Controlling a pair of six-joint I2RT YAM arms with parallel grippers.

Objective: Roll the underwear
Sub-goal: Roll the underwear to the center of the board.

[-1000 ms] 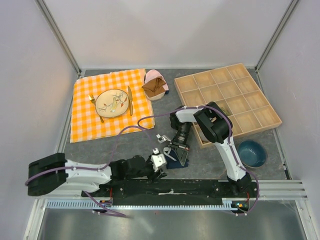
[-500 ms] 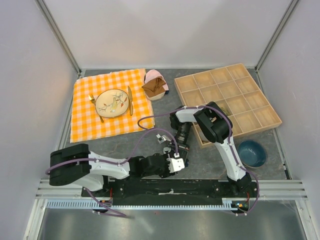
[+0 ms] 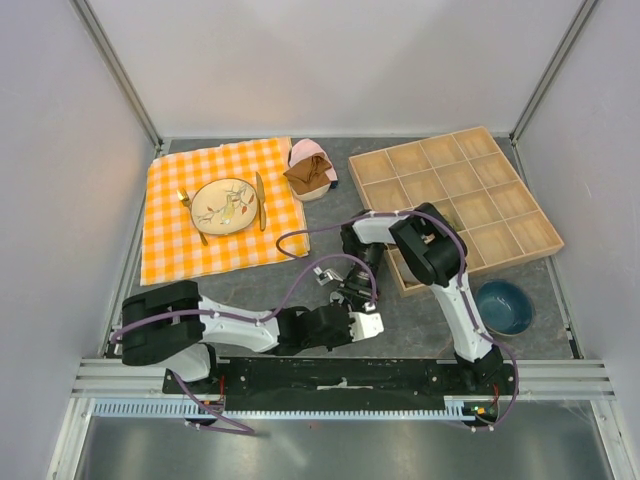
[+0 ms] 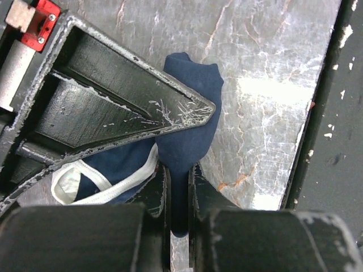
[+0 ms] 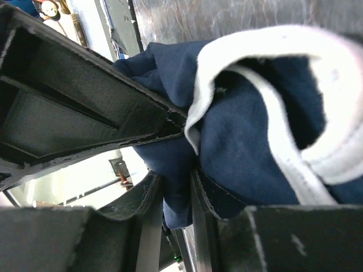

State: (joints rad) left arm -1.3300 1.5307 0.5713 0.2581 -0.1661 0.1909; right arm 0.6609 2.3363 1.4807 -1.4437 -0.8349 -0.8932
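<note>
Underwear (image 4: 190, 113), just left of the wooden tray (image 3: 420, 143): left gripper (image 4: 178, 181) just moved in and clamped it. Right gripper (image 5: 177, 190) is now opening to let go of the cloth.

Three plain white walls close in the workspace: back wall (image 3: 330, 60), left wall (image 3: 60, 200), right wall (image 3: 600, 150). A slanted aluminium post stands at each back corner, left (image 3: 115, 65) and right (image 3: 548, 65). The counter (image 3: 330, 205) is grey with pale marble-like veining. A metal rail (image 3: 560, 375) runs along its near edge, with a brushed-steel ledge (image 3: 350, 450) below. Light is even and diffuse. The left wrist view shows a bright glare patch (image 4: 272, 93) on the counter.
</note>
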